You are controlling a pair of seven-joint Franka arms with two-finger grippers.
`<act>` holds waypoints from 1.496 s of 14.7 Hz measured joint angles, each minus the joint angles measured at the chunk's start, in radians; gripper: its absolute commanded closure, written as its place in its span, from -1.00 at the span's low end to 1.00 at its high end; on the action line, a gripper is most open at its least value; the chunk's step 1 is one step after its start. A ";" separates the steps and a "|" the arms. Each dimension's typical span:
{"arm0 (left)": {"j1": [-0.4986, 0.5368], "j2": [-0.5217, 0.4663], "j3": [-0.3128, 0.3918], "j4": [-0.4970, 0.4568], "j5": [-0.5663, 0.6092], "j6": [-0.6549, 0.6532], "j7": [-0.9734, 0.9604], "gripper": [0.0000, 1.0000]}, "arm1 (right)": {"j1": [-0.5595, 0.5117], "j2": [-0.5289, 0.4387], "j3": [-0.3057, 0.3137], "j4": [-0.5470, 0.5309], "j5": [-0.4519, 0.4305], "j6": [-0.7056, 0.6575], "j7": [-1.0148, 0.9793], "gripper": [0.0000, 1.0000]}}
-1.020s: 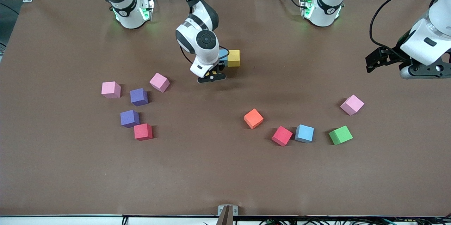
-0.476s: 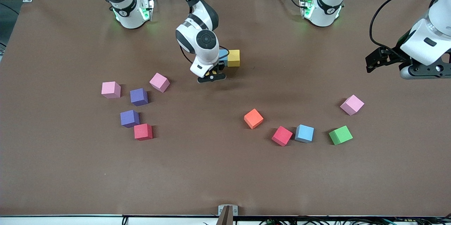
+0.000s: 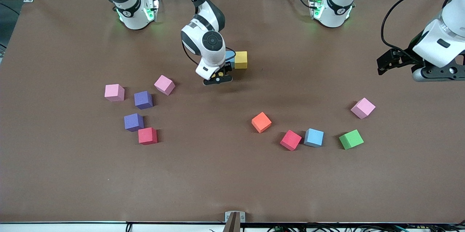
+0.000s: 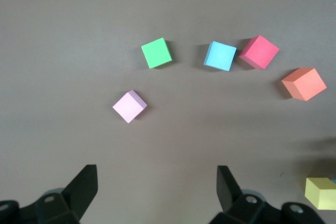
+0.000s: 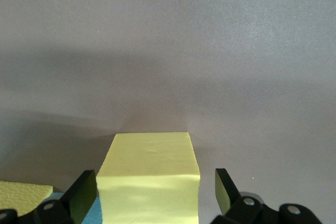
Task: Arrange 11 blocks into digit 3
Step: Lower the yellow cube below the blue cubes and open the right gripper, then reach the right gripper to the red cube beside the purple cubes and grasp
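Beginning at the right arm's end of the table (image 3: 54, 170): lying loose there, two pink cubes (image 3: 114, 92) (image 3: 164, 84), two purple blocks (image 3: 143, 100) (image 3: 133, 122) and a red block (image 3: 147, 135), none of them joining any figure yet. Moving toward the middle: hanging low over the cloth, the right gripper (image 3: 218, 78), now standing with its fingers apart after being clamped on the yellow block (image 5: 149, 177) only a moment ago. Showing, in the right wrist view, a narrow gap on each side of this block, so resting on the table by itself, released. Sitting just beside it, and farther from the front camera, a light blue block (image 3: 229, 56) and a second yellow block (image 3: 240, 60); probably forming the first pieces of the digit 3, with most of the blocks remaining to be brought. Judging the next need as rising straight up, without dragging the soft foam. Continuing toward the left arm's end: waiting nearer to the camera, an orange block (image 3: 261, 122), a second red block (image 3: 290, 140) close to a second light blue block (image 3: 314, 137), a green block (image 3: 351, 139) and a third pink cube (image 3: 363, 108). Finally, hovering over bare cloth, the left gripper (image 4: 156, 182), fingers wide apart, holding nothing, its arm waiting.
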 measured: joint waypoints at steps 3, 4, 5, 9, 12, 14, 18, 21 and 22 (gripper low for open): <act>0.000 0.000 0.000 0.000 0.000 0.000 0.000 -1.00 | 0.000 -0.012 -0.002 0.024 0.000 -0.019 0.002 -1.00; 0.000 0.000 0.000 0.000 0.000 0.000 0.000 -1.00 | -0.002 -0.016 -0.007 0.049 0.000 -0.051 0.005 -1.00; 0.000 0.000 0.000 0.000 0.000 0.000 0.000 -1.00 | -0.008 -0.022 -0.013 0.079 0.000 -0.088 0.007 -1.00; 0.000 0.000 0.000 0.000 0.000 0.000 0.000 -1.00 | -0.119 -0.075 -0.027 0.144 0.000 -0.153 0.006 -1.00; 0.000 0.000 0.000 0.000 0.000 0.000 0.000 -1.00 | -0.220 -0.095 -0.030 0.170 -0.001 -0.156 -0.052 -1.00; 0.000 0.000 0.000 0.000 0.000 0.000 0.000 -1.00 | -0.280 -0.095 -0.032 0.177 -0.001 -0.156 -0.189 -1.00; 0.000 0.000 0.000 0.000 0.000 0.001 0.000 -1.00 | -0.397 -0.084 -0.034 0.218 -0.001 -0.157 -0.421 -1.00; 0.000 0.000 0.000 0.000 0.000 0.001 0.000 -1.00 | -0.469 -0.044 -0.035 0.232 -0.001 -0.154 -0.552 -1.00; 0.000 0.000 0.000 0.000 0.000 0.001 0.000 -1.00 | -0.495 -0.027 -0.036 0.237 -0.002 -0.149 -0.604 -1.00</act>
